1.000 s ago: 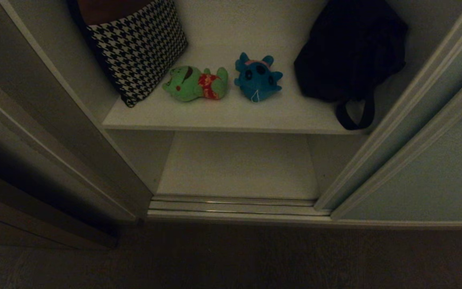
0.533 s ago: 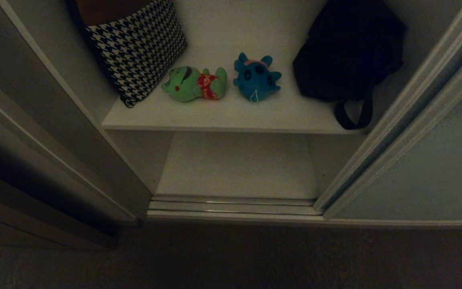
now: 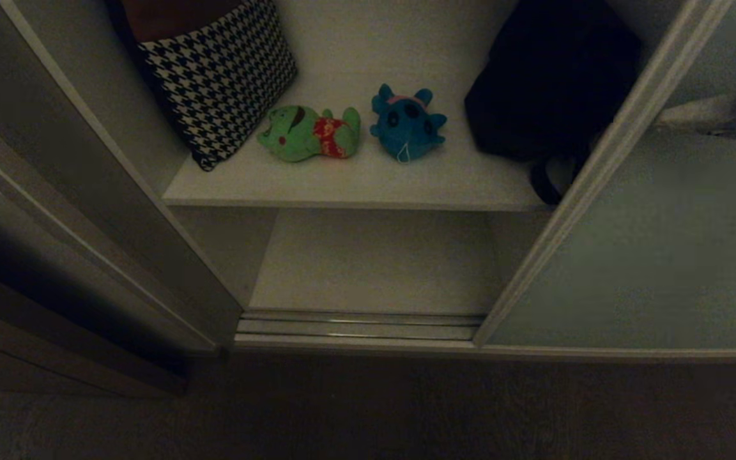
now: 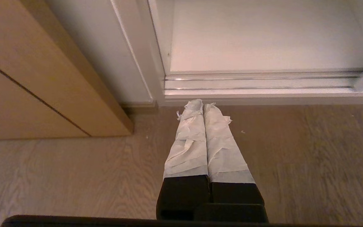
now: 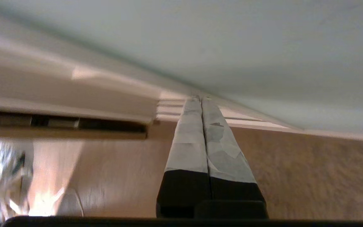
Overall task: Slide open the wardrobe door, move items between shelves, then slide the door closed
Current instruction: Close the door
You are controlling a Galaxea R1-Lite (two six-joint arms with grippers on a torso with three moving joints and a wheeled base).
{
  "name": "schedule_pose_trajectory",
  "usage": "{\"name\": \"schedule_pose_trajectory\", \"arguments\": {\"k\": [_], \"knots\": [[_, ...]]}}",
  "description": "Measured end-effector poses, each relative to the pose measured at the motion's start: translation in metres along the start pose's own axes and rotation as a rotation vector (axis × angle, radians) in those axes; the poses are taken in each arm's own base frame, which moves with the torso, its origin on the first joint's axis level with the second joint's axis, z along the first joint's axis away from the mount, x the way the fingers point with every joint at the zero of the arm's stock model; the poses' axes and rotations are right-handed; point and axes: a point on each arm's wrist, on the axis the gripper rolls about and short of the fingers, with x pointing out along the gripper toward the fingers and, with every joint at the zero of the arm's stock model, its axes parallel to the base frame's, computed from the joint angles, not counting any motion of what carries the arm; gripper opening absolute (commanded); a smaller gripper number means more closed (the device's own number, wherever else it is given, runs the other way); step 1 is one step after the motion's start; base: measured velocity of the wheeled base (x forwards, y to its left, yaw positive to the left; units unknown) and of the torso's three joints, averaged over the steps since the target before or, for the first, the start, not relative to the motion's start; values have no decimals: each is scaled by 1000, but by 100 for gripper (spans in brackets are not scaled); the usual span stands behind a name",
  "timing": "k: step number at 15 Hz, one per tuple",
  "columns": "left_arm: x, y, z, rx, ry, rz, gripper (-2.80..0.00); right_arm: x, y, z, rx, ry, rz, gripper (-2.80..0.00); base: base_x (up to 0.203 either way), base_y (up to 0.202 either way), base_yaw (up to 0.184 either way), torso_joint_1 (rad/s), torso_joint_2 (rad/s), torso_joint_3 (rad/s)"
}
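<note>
The sliding wardrobe door (image 3: 649, 255) stands at the right, and its slim frame edge (image 3: 572, 198) crosses in front of the black bag. Two plush items lie on the upper shelf (image 3: 355, 182): the green toy (image 3: 307, 133) and, next to it, the teal-blue toy (image 3: 406, 122). The lower shelf (image 3: 374, 262) is bare. My right gripper (image 5: 200, 97) is shut, with nothing between its taped fingers (image 3: 694, 115), which lie along the door panel (image 5: 263, 47). My left gripper (image 4: 203, 105) hangs shut over the floor before the wardrobe, holding nothing.
A houndstooth bag (image 3: 221, 70) leans at the shelf's left and a black bag (image 3: 547, 83) sits at its right, partly behind the door. A ribbed metal track (image 3: 355, 326) runs along the floor. A dark wooden frame (image 3: 55, 306) stands to the left.
The door has slid to the left and now covers part of the black bag. My right arm has come into the head view at the right edge. The toys have not moved.
</note>
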Motion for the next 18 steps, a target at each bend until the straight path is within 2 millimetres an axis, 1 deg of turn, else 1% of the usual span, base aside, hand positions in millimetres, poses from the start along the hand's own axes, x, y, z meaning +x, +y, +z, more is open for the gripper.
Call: {"name": "schedule_pose_trajectory", "arguments": {"k": [2, 3, 4, 6, 8, 10, 12, 15, 18], "knots": [[0, 0, 0, 0, 0, 0, -280, 2, 18, -14, -34, 40, 63, -280, 0, 0, 0, 0, 0, 0], [0, 0, 0, 0, 0, 0, -280, -2, 25, -21, -58, 59, 93, -280, 0, 0, 0, 0, 0, 0], [0, 0, 0, 0, 1, 0, -280, -10, 32, -28, -95, 75, 129, -280, 0, 0, 0, 0, 0, 0], [0, 0, 0, 0, 0, 0, -280, -33, 44, -44, -186, 104, 212, -280, 0, 0, 0, 0, 0, 0], [0, 0, 0, 0, 1, 0, -280, -57, 49, -52, -238, 101, 259, -280, 0, 0, 0, 0, 0, 0], [0, 0, 0, 0, 0, 0, -280, -74, 46, -55, -238, 94, 252, -280, 0, 0, 0, 0, 0, 0], [0, 0, 0, 0, 0, 0, -280, -85, 36, -54, -220, 67, 176, -280, 0, 0, 0, 0, 0, 0], [0, 0, 0, 0, 0, 0, -280, -102, 17, -45, -182, -28, 5, -280, 0, 0, 0, 0, 0, 0], [0, 0, 0, 0, 0, 0, -280, -119, -5, -38, -138, -158, -243, -280, 0, 0, 0, 0, 0, 0]]}}
